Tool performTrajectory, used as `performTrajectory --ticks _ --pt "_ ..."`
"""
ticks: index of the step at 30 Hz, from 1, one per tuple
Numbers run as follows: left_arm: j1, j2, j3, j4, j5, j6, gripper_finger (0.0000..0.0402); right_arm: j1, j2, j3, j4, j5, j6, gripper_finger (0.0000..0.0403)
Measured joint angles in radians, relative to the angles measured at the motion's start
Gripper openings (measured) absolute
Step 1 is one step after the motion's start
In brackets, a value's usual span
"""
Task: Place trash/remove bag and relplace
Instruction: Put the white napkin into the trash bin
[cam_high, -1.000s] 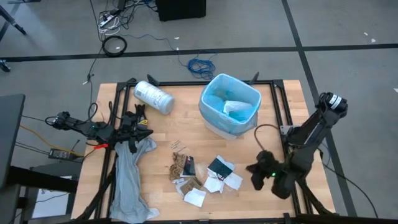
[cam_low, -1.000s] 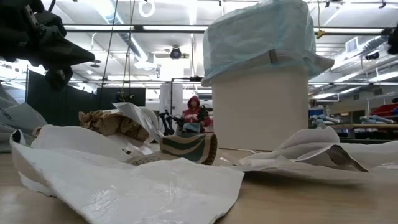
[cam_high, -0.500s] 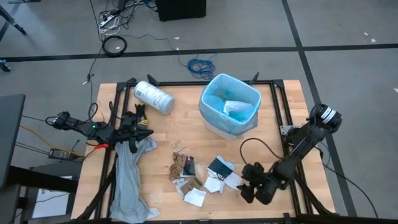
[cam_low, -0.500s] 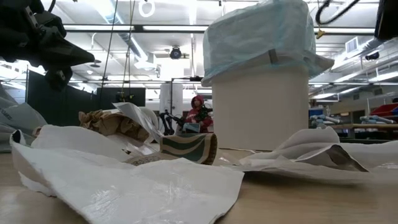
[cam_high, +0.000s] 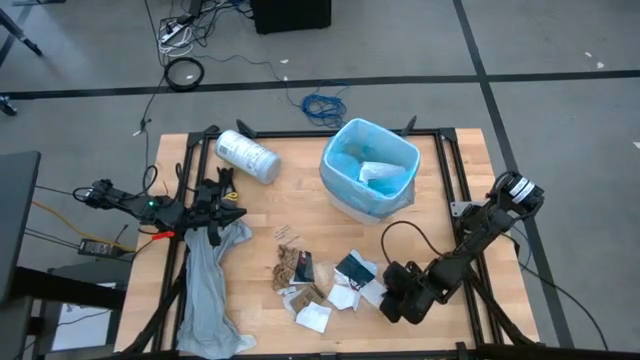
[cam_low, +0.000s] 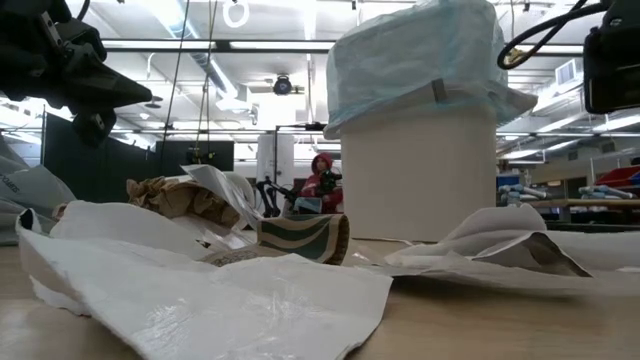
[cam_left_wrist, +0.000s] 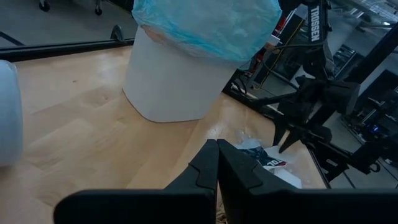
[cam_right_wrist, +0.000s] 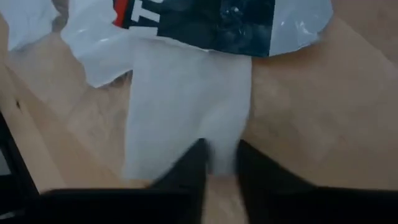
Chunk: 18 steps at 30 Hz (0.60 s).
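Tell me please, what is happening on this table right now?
The right gripper is low at the near right of the table, its fingers closing on a white paper scrap at the edge of the trash pile. The left gripper waits, shut, at the left side above a limp grey sheet. The white bin with its light-blue bag stands at the far side, some trash already inside.

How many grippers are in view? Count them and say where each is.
2. The left gripper is at the table's left side, over the grey sheet; the right gripper pinches white paper at the right.
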Motion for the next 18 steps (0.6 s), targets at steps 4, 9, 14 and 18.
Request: performTrajectory --ticks 4,9,14,18 --pt "0.0 0.0 0.0 0.0 0.0 0.0 0.0015 -0.012 -0.005 0.0 0.015 -0.008 0.016 0.0012" --pt "0.0 0.0 0.0 0.0 -0.015 0.0 0.0015 -0.029 -0.06 0.054 0.061 0.015 -0.042 0.0001" --pt "0.0 0.0 0.0 -0.001 -0.052 0.0 0.0015 -0.047 -0.153 0.156 0.043 0.111 -0.174 0.0" --pt "0.0 0.0 0.0 -0.001 -0.08 0.0 0.0015 -0.058 -0.237 0.245 -0.017 0.233 -0.308 0.0"
